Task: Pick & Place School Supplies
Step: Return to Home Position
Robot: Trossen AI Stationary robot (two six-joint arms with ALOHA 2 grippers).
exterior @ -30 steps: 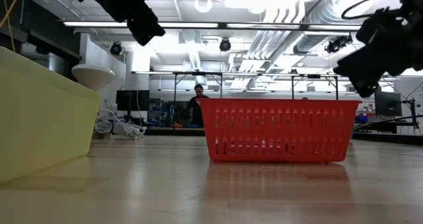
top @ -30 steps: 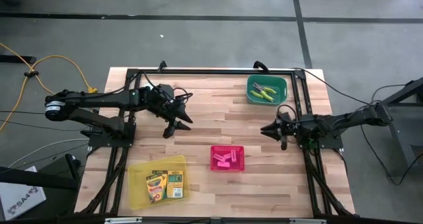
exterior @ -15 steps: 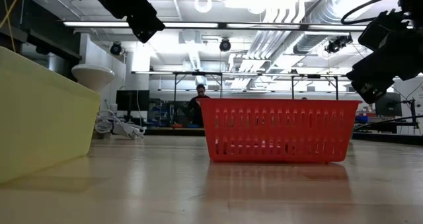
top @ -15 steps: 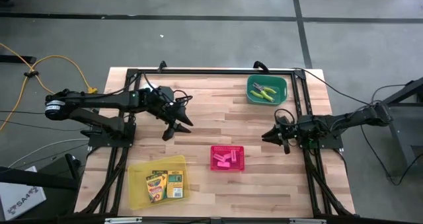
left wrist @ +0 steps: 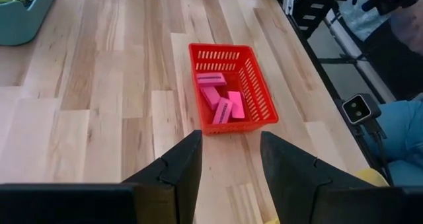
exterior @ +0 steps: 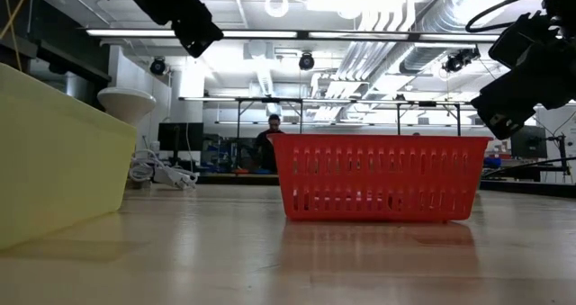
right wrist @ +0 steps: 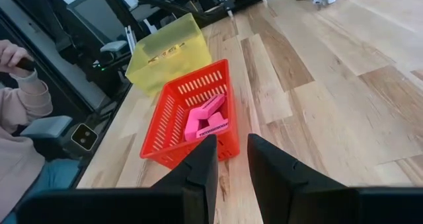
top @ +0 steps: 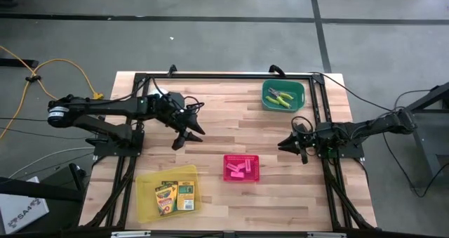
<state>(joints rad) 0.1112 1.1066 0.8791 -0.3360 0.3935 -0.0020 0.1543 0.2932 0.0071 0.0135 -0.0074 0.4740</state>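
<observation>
On the bench (top: pixel 224 111), crayon boxes (top: pixel 175 196) lie in the yellow tray (top: pixel 147 189), pink erasers (top: pixel 240 170) in the red basket (top: pixel 226 169), and pliers (top: pixel 280 97) in the green tray (top: pixel 300 90); nothing looks left to sort. The left hand (top: pixel 188 137) hangs empty, fingers partly open, above the bench left of the basket, and the right hand (top: pixel 287 141), empty and narrowly parted, is near the right edge. Homing well means drawing each arm back high, clear of the trays.

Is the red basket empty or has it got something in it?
Not empty: several pink erasers lie inside the red basket.
</observation>
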